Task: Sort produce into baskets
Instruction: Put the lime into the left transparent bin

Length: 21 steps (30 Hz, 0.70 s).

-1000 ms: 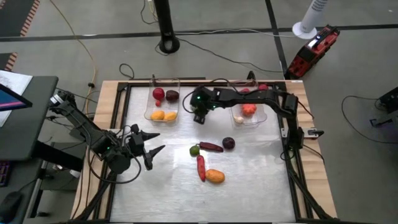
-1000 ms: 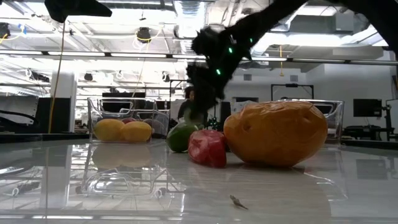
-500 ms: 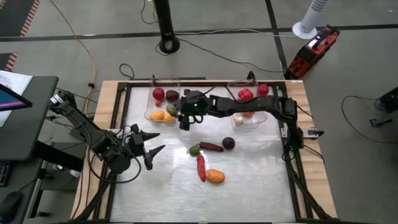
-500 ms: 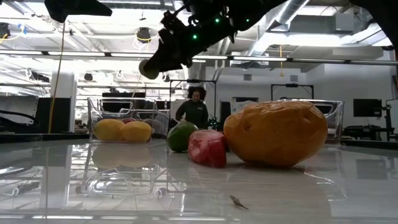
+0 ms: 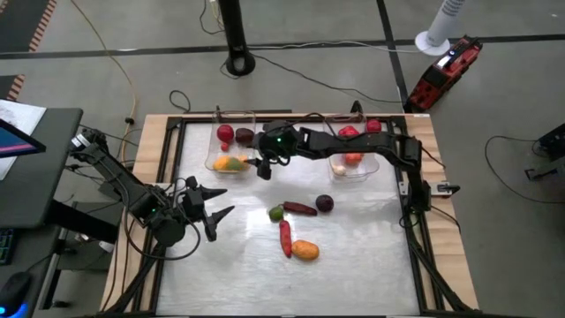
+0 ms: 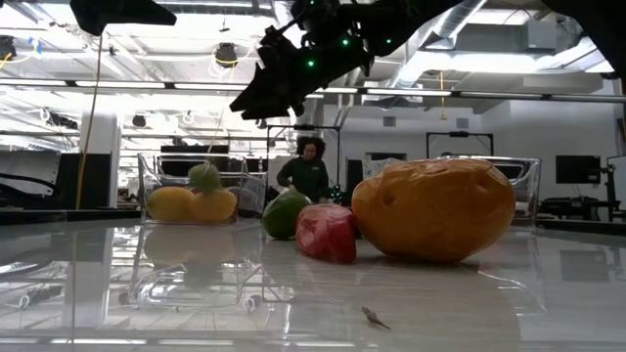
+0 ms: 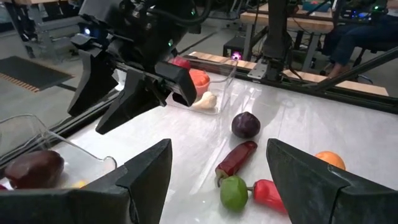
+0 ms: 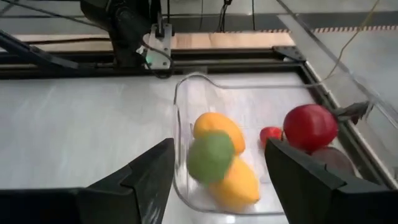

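Note:
My right gripper point(image 5: 261, 168) is open and empty above the near right corner of the left clear basket point(image 5: 218, 150). A green round piece point(image 8: 211, 155) lies in that basket on top of two yellow pieces point(image 8: 231, 177), beside a red one point(image 8: 310, 127) and a dark purple one point(image 5: 244, 136). The right basket point(image 5: 360, 170) holds red, orange and white pieces. On the table lie a green round piece point(image 5: 276, 213), a dark red chili point(image 5: 300, 209), a purple round piece point(image 5: 324, 203), a red chili point(image 5: 285, 237) and an orange piece point(image 5: 305, 250). My left gripper point(image 5: 222, 201) is open and empty at the table's left.
A dark metal frame point(image 5: 415, 221) runs around the table top. A red-and-black device point(image 5: 443, 72) and a white fan base stand on the floor beyond the far right corner. A person point(image 6: 305, 171) shows in the room behind the table.
My right gripper has risen from the middle of the table and gone toward the left basket with a green round piece, then let it go. The green piece has dropped into the left basket and lies on the yellow pieces.

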{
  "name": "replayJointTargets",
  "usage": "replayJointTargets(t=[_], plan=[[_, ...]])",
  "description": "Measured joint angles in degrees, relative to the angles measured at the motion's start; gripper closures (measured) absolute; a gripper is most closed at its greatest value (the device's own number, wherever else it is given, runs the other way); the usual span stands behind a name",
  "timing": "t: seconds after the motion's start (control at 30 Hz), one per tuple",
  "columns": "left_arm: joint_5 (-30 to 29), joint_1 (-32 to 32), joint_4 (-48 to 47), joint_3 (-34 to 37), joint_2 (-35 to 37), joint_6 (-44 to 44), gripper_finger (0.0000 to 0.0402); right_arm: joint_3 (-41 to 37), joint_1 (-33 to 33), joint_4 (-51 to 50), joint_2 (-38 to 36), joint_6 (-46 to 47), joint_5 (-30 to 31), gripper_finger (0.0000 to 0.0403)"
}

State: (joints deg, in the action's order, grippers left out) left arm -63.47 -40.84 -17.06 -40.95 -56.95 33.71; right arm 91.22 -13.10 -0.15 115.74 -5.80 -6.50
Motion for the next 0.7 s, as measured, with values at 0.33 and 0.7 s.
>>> replayJointTargets(t=[0.33,0.7], plan=[[2.24,0.01,-0.47,0.00,0.02,-0.28,0.0152,-0.29,7.56,-22.22,-2.54,0.44,-5.08,0.0126],[2.83,0.00,0.05,0.00,0.00,0.69,0.0152,-0.72,22.48,-33.35,0.02,1.36,10.99,0.0126]])
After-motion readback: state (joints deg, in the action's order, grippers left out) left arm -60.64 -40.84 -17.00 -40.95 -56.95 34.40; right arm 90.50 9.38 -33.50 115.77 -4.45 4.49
